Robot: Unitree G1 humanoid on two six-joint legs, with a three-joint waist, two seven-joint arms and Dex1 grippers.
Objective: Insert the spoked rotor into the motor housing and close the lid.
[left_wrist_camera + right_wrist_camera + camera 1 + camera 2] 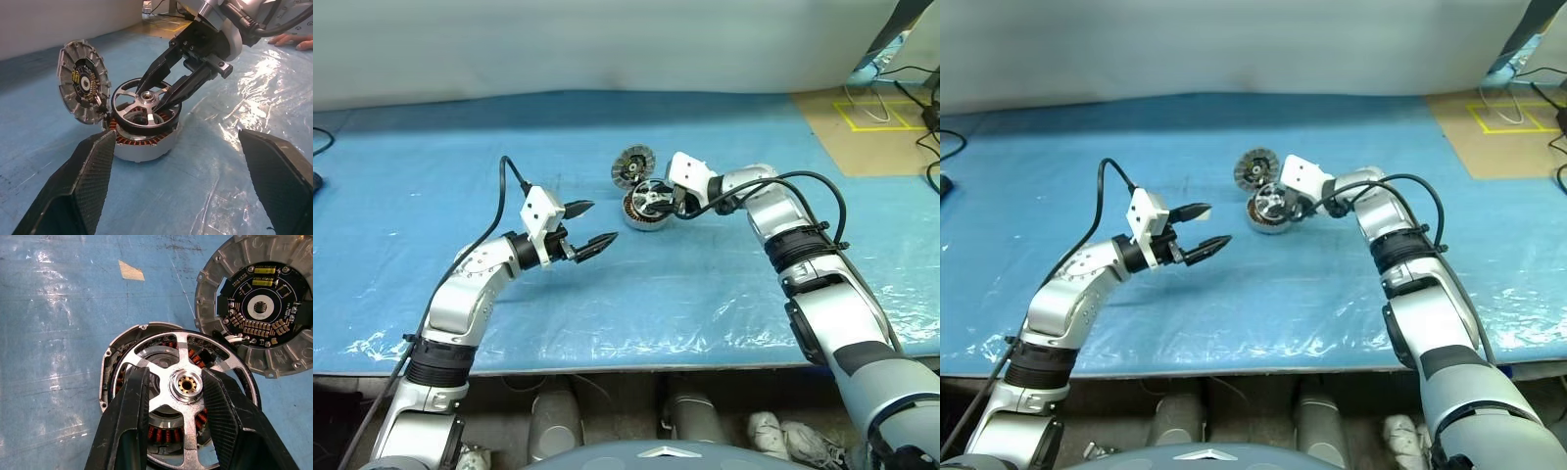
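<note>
Silver spoked rotor [183,382] atop copper-wound motor housing [142,144], hub straddled by right pincer [155,98], left pincer [590,225] wide

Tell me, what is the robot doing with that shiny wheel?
The right gripper is straddling the hub of the spoked rotor, which sits on top of the motor housing. The lid stands tilted open beside the housing, not closed yet. The left gripper waits open nearby, holding nothing.
</note>
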